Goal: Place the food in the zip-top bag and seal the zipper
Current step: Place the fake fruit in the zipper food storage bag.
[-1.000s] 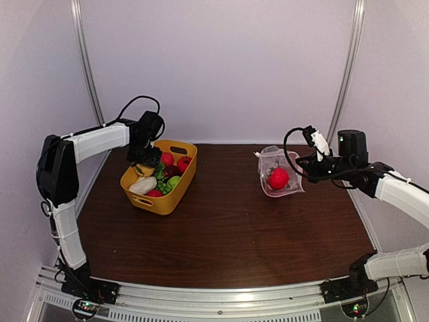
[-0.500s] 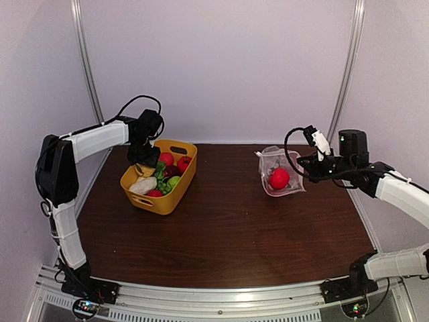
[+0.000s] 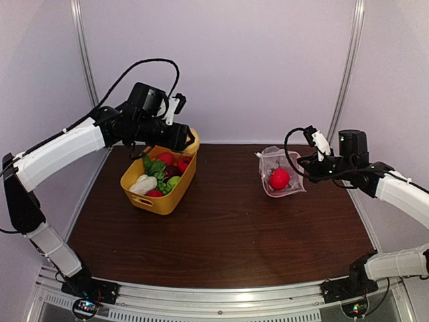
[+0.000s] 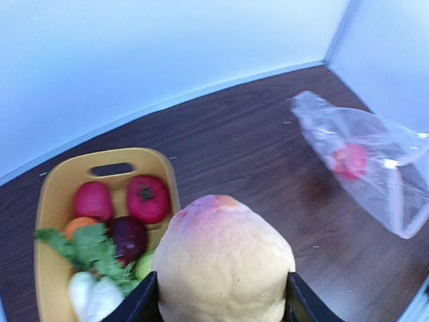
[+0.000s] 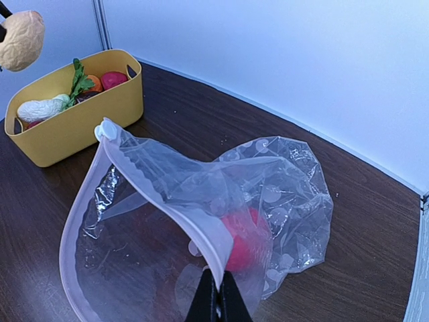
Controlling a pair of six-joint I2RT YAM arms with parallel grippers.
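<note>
Left end effector [image 4: 224,303] clamps yellow-pink toy fruit [image 4: 221,248]; release only inside zip-top bag [image 5: 285,201] mouth, pinched open by right end effector [image 5: 216,299]

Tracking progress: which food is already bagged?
The round red one, inside the zip-top bag; others are in the yellow tub or between the left fingers.

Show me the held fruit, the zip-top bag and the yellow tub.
fruit [image 4: 224,261], left wrist view, rounded front.
zip-top bag [image 5: 301,198], right wrist view, crinkled far wall.
yellow tub [image 3: 163,200], top external view, near wall.
</note>
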